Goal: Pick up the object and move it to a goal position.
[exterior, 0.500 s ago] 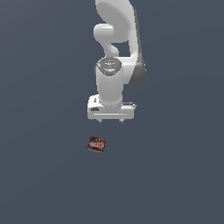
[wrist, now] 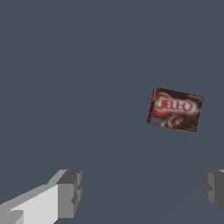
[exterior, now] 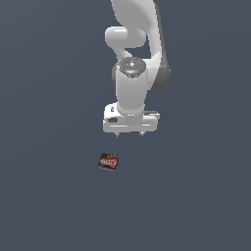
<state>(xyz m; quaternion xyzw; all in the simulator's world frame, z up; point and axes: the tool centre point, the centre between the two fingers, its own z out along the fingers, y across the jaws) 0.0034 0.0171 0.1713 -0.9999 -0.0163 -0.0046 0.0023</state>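
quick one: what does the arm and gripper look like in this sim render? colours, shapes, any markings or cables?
The arm is glossy white with rounded, bulbous links and dark grey bands at the joints; a round dark grey cap with small dots sits on the wrist. The gripper is a wide white block with two short stubs; in the wrist view the fingers are grey and blocky. No cables or logos visible.

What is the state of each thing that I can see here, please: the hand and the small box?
hand: open, fingers wide apart, holding nothing, above the floor and apart from the box.
box: lying flat on the floor, label face up, not gripped, outside the gap between the fingers.
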